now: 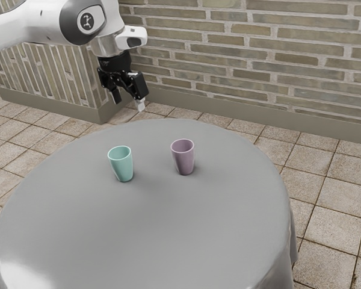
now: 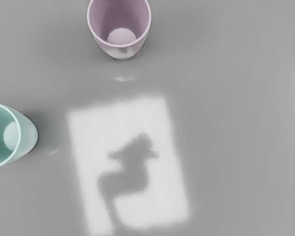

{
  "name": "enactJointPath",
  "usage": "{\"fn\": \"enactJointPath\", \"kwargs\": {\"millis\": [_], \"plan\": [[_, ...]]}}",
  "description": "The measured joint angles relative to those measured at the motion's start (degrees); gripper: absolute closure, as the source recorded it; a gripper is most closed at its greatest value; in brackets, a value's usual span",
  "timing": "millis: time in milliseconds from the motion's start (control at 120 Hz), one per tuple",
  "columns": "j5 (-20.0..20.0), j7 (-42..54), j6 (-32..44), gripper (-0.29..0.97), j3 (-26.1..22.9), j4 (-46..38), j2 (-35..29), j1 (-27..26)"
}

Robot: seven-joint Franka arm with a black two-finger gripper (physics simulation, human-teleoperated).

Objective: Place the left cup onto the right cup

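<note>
A teal cup (image 1: 121,163) stands upright on the round grey table (image 1: 168,241), toward the exterior view's left. A mauve cup (image 1: 183,156) stands upright a short way to its right. Both are empty and apart from each other. My black gripper (image 1: 129,102) hangs high above the table's far edge, well above and behind the teal cup, open with nothing between its fingers. From the hand's camera I look down on the mauve cup (image 2: 119,27) and part of the teal cup (image 2: 7,134), with the hand's shadow on a bright patch of the tabletop (image 2: 236,123).
A brick wall (image 1: 259,48) runs behind the table. Paved floor (image 1: 337,198) surrounds it. The table's front half is bare grey surface, with its edge curving down on the exterior view's right.
</note>
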Motion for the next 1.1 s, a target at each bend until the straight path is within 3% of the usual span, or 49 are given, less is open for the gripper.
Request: {"fn": "enactJointPath", "kwargs": {"millis": [400, 783, 1100], "plan": [[-0.01, 0.29, 0.07, 0.00, 0.02, -0.85, -0.13, -0.02], [0.00, 0.21, 1.95, 0.00, 1.15, -11.90, -4.21, -0.29], [0.40, 0.29, 6.80, 0.00, 3.14, -13.77, -2.14, 1.79]]}}
